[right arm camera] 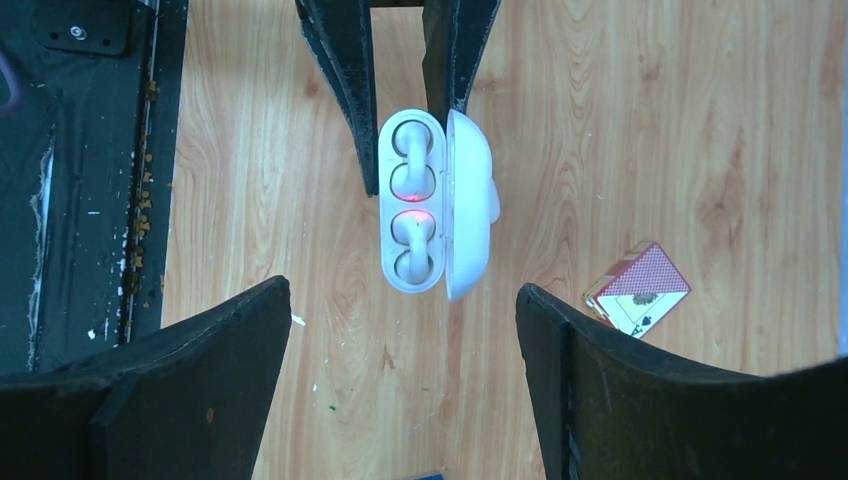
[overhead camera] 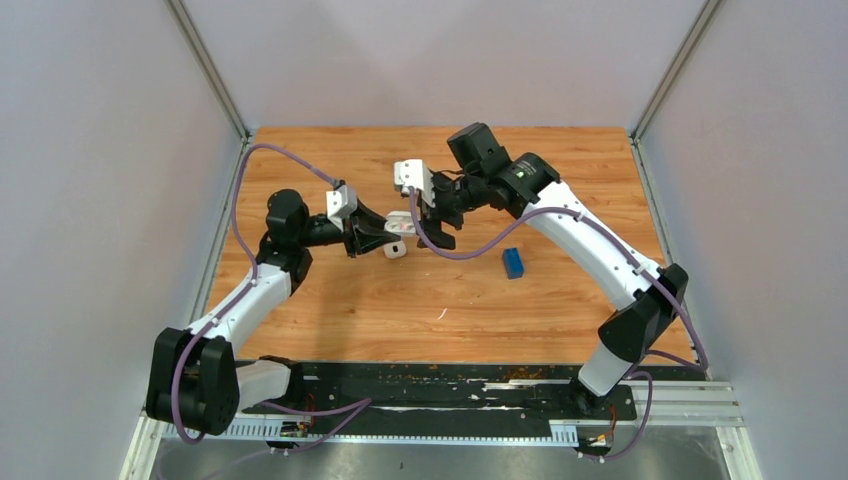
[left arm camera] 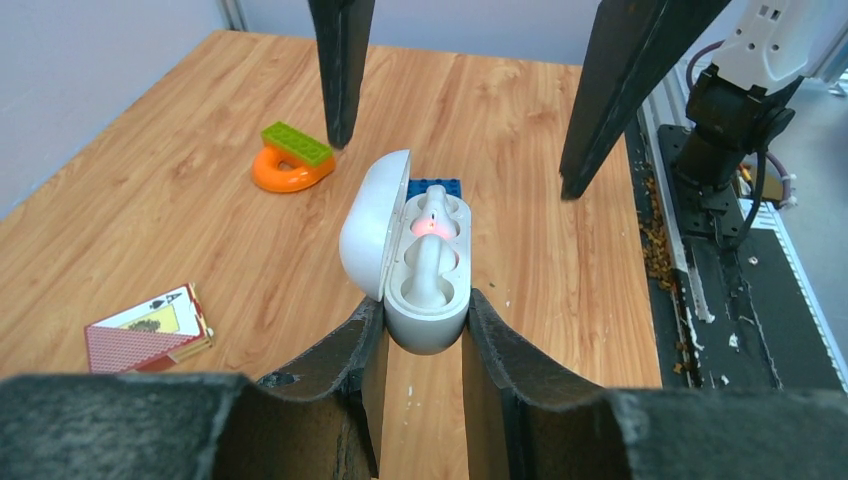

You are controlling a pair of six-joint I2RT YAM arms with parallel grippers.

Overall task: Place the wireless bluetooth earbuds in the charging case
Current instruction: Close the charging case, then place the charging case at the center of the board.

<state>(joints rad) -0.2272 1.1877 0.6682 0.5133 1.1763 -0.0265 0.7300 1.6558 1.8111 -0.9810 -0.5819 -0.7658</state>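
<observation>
The left arm reaches in sideways. The left end effector point(left arm camera: 425, 318) squeezes the charging case point(right arm camera: 415, 215) tight and holds it over the counter point(right arm camera: 620, 120). The right arm bends down from above, and the right end effector point(right arm camera: 402, 300) hangs wide open, holding nothing. Both earbuds point(right arm camera: 410, 160) sit inside the open case. In the top view, the case shows mostly clear between the grippers.

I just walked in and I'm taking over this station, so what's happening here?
The left gripper holds the open charging case. Both earbuds sit inside it, with a red light glowing between them. The right gripper hangs open facing the case, holding nothing.
</observation>
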